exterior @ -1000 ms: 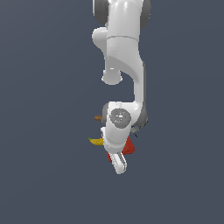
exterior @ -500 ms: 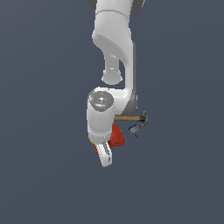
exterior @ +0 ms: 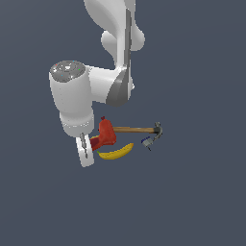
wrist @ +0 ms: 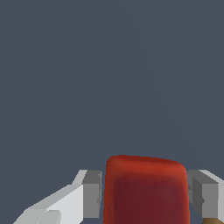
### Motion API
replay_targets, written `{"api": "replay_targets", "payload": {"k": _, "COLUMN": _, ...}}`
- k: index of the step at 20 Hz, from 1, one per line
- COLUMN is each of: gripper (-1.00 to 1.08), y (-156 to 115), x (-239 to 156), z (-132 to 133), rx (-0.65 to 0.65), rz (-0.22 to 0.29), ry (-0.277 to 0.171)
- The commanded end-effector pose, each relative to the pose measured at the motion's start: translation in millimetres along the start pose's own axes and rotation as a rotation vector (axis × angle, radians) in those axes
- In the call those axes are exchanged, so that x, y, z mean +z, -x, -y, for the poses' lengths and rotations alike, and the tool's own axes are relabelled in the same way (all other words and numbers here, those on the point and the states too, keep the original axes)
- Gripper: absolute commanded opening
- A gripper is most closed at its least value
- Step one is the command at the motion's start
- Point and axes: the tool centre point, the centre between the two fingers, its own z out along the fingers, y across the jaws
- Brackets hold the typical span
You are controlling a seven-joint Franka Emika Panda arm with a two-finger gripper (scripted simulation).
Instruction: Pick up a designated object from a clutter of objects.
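Observation:
The red drill is held between my fingers with its darker base toward my gripper. In the wrist view the drill fills the space between my two fingers; a pad sits right at its edge on each side. My gripper is closed on the drill. The yellow banana lies just beside the drill. The wooden-handled hammer lies past the drill toward the exterior view's right.
A tiny grey-blue item lies below the hammer's grey head. The white arm hangs over the clutter's left side in the exterior view. The floor is plain dark grey-blue.
The arm has swung toward the exterior view's left and turned. The banana, hammer and most of the drill now show, and the gripper sits at the drill's base.

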Motion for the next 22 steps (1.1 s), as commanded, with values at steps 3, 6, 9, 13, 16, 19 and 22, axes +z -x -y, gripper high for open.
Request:
{"api": "replay_targets", "payload": {"k": 3, "gripper": -1.0, "y": -38, "x": -42, "z": -20, "rx": 0.0, "rz": -0.001, "ry": -0.004}}
{"api": "replay_targets", "payload": {"k": 6, "gripper": -1.0, "y": -62, "x": -68, "z": -33, "rx": 0.0, "rz": -0.001, "ry": -0.004}}
{"api": "replay_targets", "payload": {"k": 9, "gripper": -1.0, "y": -86, "x": -93, "z": -45, "rx": 0.0, "rz": -0.001, "ry": -0.004}}
{"api": "replay_targets", "payload": {"k": 13, "gripper": -1.0, "y": -113, "x": -121, "z": -58, "rx": -0.001, "rz": -0.002, "ry": -0.003}}
{"api": "replay_targets", "payload": {"k": 16, "gripper": -1.0, "y": -128, "x": -136, "z": -65, "rx": -0.001, "rz": -0.003, "ry": -0.003}}
{"api": "replay_targets", "payload": {"k": 19, "gripper": -1.0, "y": -139, "x": -146, "z": -69, "rx": -0.001, "rz": -0.003, "ry": -0.003}}
{"api": "replay_targets", "payload": {"k": 22, "gripper": -1.0, "y": -145, "x": -152, "z": -72, "rx": -0.001, "rz": -0.003, "ry": -0.002}}
